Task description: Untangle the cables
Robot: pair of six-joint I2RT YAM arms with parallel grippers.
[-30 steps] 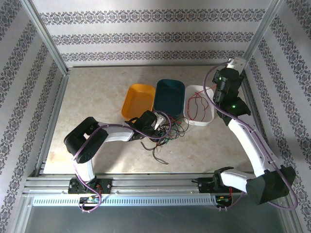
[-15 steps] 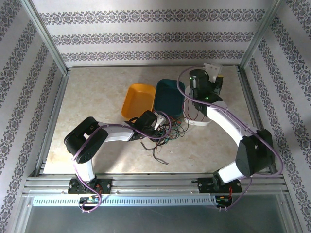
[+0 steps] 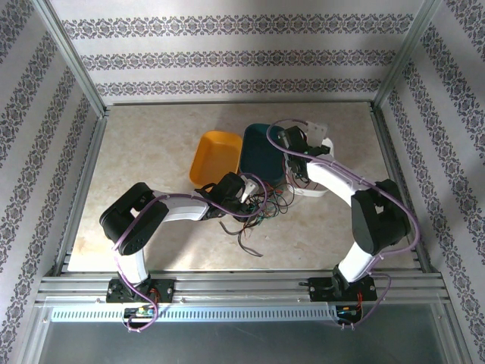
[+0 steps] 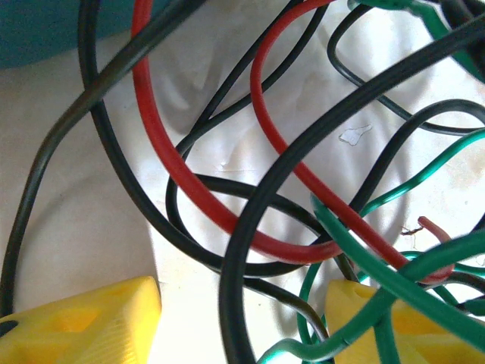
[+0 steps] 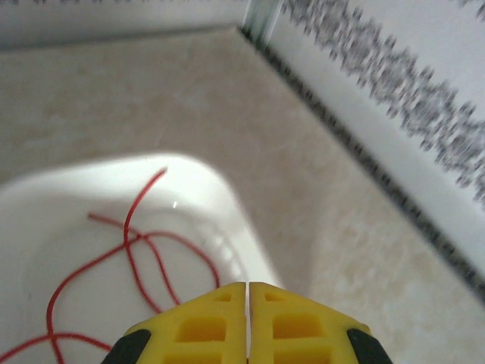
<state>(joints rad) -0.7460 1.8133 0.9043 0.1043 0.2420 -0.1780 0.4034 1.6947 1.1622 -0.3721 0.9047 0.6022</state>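
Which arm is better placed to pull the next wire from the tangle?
Probably left. The left fingers stand open among the tangled wires; the right fingers are shut, off by the white tray.

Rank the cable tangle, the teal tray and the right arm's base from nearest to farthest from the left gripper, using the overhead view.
1. Cable tangle: right at the left gripper, whose open jaws reach into it.
2. Teal tray: just beyond the tangle, toward the far wall.
3. Right arm's base: at the table's near edge, off to the right.
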